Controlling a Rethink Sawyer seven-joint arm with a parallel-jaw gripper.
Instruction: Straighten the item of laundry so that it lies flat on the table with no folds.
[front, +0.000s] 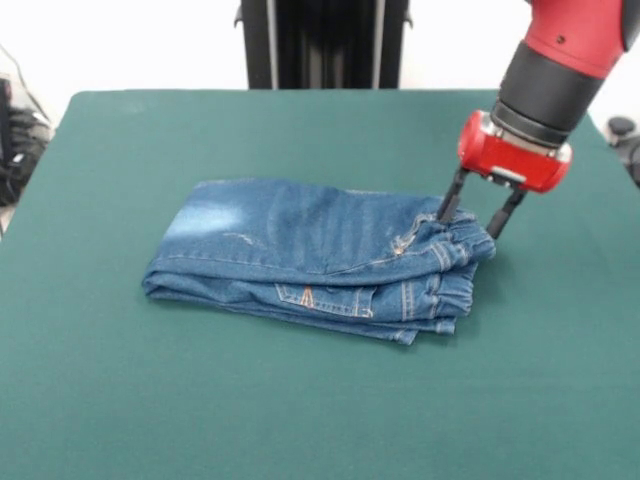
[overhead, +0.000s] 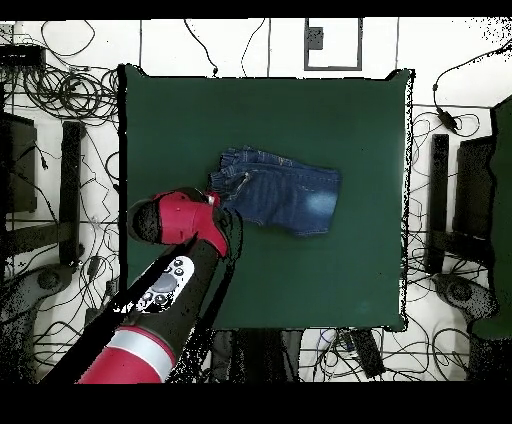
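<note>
Jeans (front: 320, 260) lie folded in a thick stack near the middle of the green desk (front: 300, 420) — faded thigh patch on top, gathered waistband toward my side. My hand (front: 478, 214) is down at that waistband, fingers spread apart — one touching the denim, the other just beside it, gripping nothing.
</note>
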